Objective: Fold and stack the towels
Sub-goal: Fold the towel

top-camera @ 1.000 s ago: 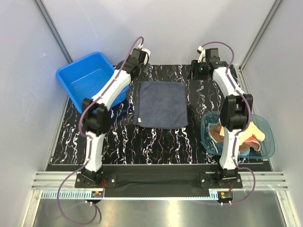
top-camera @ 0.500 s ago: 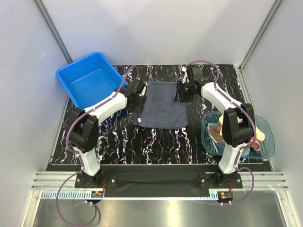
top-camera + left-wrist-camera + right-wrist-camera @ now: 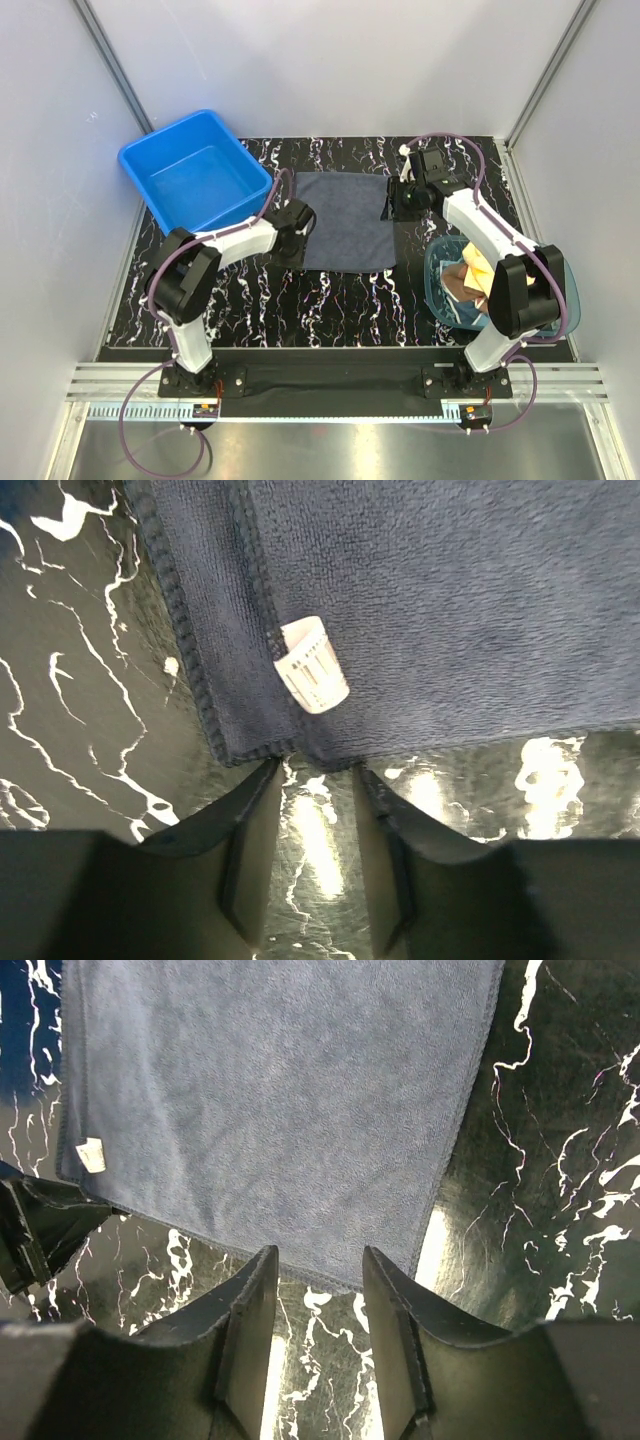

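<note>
A dark navy-grey towel [image 3: 345, 218] lies flat on the black marbled table [image 3: 330, 300]. My left gripper [image 3: 289, 250] is low at the towel's near left corner. In the left wrist view its open jaws [image 3: 318, 772] touch the hem just below the white label [image 3: 312, 666], with only table between them. My right gripper [image 3: 390, 206] hovers at the towel's right side. It stands open [image 3: 320, 1258], fingertips just short of a hem [image 3: 300, 1272] near a corner. More towels, one yellow [image 3: 481, 262] and one brown [image 3: 461, 284], lie crumpled in the teal bowl [image 3: 565, 300].
A blue plastic tub [image 3: 195, 170] stands at the back left, close to the left arm's elbow. The translucent bowl sits at the right by the right arm's base. Grey walls close in the table on three sides.
Both arms drew back from the far edge. The left gripper dropped to the towel's near left corner and narrowed its jaws. The right gripper came to the towel's right side.
</note>
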`<state>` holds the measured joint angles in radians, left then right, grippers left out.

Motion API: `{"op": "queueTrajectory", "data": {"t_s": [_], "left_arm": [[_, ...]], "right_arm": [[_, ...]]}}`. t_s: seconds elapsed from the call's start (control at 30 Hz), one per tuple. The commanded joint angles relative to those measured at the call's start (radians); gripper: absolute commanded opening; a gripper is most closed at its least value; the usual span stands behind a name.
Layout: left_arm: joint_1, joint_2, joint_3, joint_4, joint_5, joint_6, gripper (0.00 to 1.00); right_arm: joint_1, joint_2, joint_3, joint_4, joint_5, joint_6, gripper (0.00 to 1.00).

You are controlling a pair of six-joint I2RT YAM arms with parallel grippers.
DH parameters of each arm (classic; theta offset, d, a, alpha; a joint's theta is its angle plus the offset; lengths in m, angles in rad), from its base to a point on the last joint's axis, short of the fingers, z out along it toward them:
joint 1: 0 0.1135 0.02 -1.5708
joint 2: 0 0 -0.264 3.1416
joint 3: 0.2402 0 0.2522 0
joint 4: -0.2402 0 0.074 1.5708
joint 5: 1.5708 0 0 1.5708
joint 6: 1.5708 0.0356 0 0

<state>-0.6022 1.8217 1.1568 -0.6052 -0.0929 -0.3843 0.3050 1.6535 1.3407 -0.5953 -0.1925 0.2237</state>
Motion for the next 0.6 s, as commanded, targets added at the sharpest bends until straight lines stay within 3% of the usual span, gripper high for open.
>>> {"op": "queueTrajectory", "data": {"t_s": [0.0,0.17,0.23,0.3,0.43,0.57], "left_arm": [[-0.010,-0.030,-0.043,0.044,0.024,-0.082,0.37],[-0.021,-0.105,-0.080,0.025,0.062,-0.146,0.35],[-0.018,-0.130,-0.069,0.004,0.061,-0.151,0.38],[-0.015,-0.153,-0.022,-0.008,0.029,-0.137,0.48],[0.002,-0.122,0.072,-0.022,-0.016,-0.116,0.47],[0.024,-0.041,0.118,-0.010,-0.024,-0.104,0.41]], "right_arm": [[0.000,-0.041,-0.011,0.023,0.033,-0.015,0.46],[0.002,-0.050,-0.021,-0.007,0.062,0.008,0.44],[0.000,-0.050,-0.026,-0.032,0.074,0.037,0.43],[0.000,-0.050,-0.029,-0.052,0.097,0.066,0.43],[0.000,-0.037,-0.044,-0.051,0.119,0.100,0.41],[0.000,-0.005,-0.067,-0.035,0.116,0.124,0.36]]}}
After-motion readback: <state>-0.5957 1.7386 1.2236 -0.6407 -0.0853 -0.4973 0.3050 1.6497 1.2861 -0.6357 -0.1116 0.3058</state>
